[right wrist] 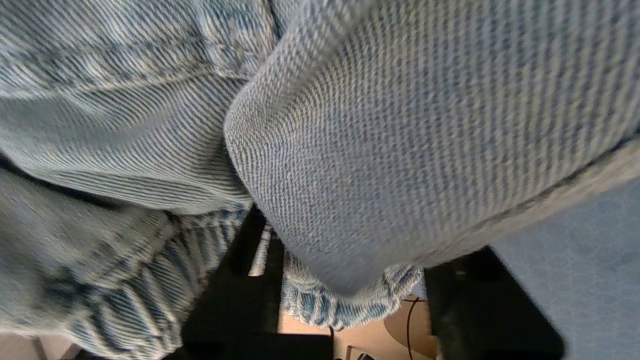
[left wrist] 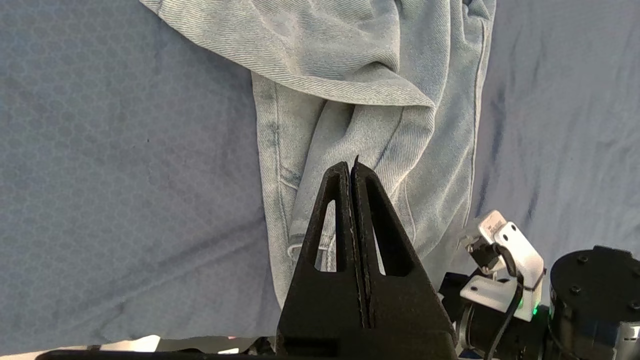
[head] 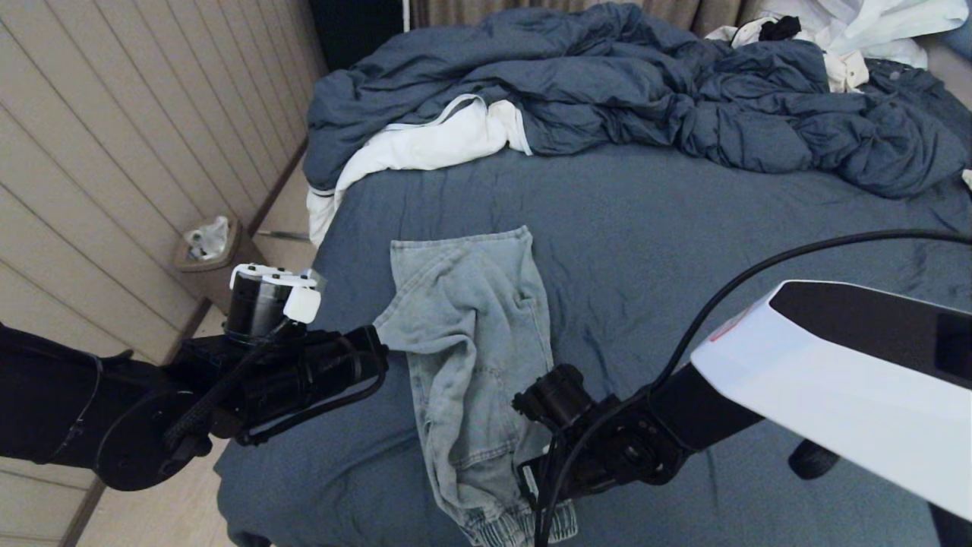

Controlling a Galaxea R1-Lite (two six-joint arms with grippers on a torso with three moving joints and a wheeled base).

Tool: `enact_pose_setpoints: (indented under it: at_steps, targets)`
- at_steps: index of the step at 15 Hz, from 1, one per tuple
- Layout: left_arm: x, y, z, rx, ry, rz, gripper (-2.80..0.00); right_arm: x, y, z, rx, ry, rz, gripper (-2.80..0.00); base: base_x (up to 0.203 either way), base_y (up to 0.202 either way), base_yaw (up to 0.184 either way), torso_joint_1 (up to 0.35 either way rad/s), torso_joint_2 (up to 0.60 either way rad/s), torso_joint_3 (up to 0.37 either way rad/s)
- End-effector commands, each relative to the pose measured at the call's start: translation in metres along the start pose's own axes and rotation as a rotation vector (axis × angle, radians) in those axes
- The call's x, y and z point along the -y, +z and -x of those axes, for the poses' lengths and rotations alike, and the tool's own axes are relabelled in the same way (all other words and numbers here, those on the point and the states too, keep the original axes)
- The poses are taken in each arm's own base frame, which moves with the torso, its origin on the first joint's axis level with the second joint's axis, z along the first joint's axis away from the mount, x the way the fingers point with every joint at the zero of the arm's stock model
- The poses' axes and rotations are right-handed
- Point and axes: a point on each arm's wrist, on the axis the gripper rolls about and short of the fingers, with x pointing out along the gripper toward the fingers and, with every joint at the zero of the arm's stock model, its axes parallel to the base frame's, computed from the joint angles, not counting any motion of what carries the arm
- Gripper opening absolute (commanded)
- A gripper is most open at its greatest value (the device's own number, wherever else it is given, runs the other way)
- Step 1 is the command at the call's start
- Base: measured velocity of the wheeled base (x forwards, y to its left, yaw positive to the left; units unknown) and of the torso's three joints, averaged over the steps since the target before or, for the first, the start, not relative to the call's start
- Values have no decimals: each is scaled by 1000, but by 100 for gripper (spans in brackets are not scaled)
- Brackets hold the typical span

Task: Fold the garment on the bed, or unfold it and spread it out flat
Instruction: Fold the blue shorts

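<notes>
The garment, light blue denim-look shorts, lies doubled lengthwise on the bed, its ribbed waistband at the near edge. My left gripper hovers at the shorts' left side; in the left wrist view it is shut and empty above the folded cloth. My right gripper is down at the waistband end. In the right wrist view its black fingers stand apart, with a bulge of the shorts' fabric between them.
A rumpled dark blue duvet fills the back of the bed, with a white cloth at its left end and more white clothing at the back right. A waste bin stands by the panelled wall on the left.
</notes>
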Motion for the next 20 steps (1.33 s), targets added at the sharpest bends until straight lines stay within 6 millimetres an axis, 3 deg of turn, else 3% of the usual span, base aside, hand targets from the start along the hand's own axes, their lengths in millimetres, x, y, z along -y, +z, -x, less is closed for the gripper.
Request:
enact_pose_setpoints:
  at_steps: [1, 4, 7, 10, 13, 20]
  targets:
    - [1, 1, 2, 7, -7, 4, -280, -1, 5, 3, 48, 14, -14, -280, 0, 0, 0, 0, 0, 0]
    - [1, 2, 3, 10, -8, 4, -280, 3, 8, 14, 77, 15, -29, -280, 0, 0, 0, 0, 0, 0]
    - [1, 2, 3, 9, -9, 4, -280, 18, 16, 48, 142, 8, -60, -280, 0, 0, 0, 0, 0, 0]
    - [2, 2, 4, 11, -11, 5, -280, 72, 17, 80, 94, -90, -130, -280, 0, 0, 0, 0, 0, 0]
    - [2, 2, 4, 10, -10, 4, -280, 132, 10, 97, 39, -188, -162, -280, 0, 0, 0, 0, 0, 0]
    - [2, 2, 3, 8, -10, 5, -280, 234, -20, 126, -35, -337, -250, -280, 0, 0, 0, 0, 0, 0]
